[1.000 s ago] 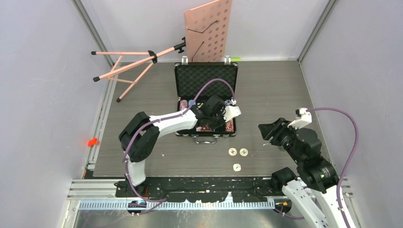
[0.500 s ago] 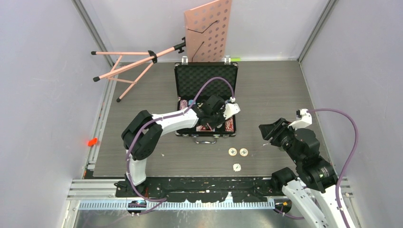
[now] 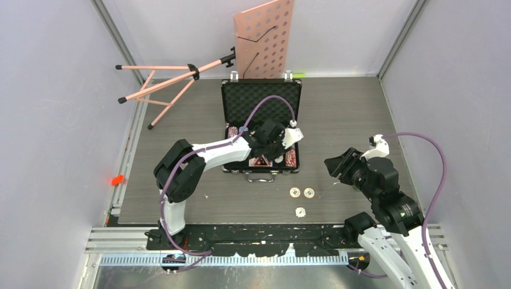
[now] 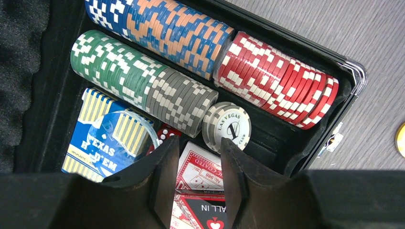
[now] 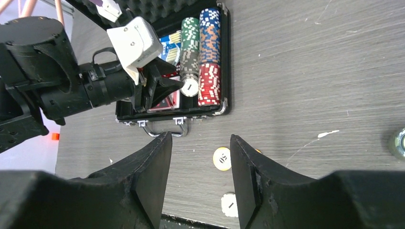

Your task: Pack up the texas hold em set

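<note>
Even, diffuse light from above falls on the grey desk (image 3: 337, 120), where shadows are short and soft. The overhead view is sharp throughout. In the wrist views the near black fingers (image 4: 162, 186) look dark and slightly soft, while the poker chips (image 4: 186, 38) are crisp.

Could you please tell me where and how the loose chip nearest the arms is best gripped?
Grip the chip across its rim, straight down from above: it lies flat on the table, apart from the other two chips, so opposite edges are free. The right gripper is nearer.
</note>
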